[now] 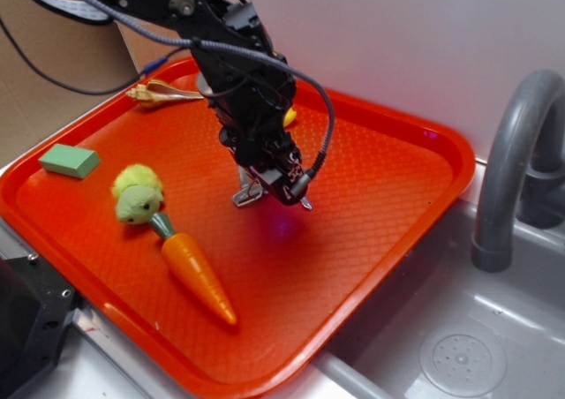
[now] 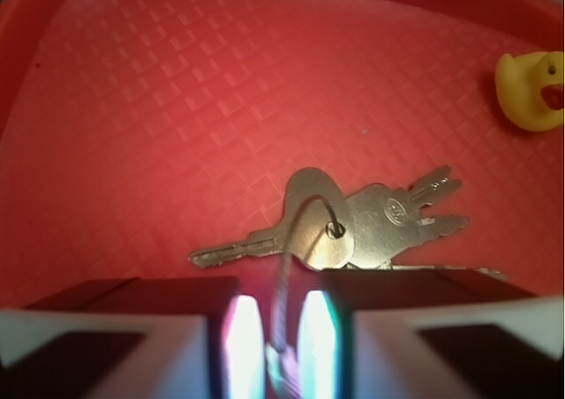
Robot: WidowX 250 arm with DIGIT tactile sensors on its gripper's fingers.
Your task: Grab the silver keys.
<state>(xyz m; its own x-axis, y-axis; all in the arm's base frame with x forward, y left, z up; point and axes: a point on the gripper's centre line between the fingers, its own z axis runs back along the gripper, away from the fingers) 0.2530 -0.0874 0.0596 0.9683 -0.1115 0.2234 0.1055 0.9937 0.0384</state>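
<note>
Black jointed arm (image 1: 238,72) with grey braided cable (image 1: 300,90), screws, and white-edged dark jaws.

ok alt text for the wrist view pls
The tool is closing on the thin wire ring of the keys, which lie on the red tray. Three or so flat silver keys fan out left and right. A yellow duck sits at the upper right edge.

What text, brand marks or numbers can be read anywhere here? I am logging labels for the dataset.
Flat grey-silver metal keys: a small round stamped emblem on one key head, too blurred to read.
Green rectangular block, orange plastic carrot, yellow rubber duck, red plastic tray: no writing visible.
Nothing legible in either view.
</note>
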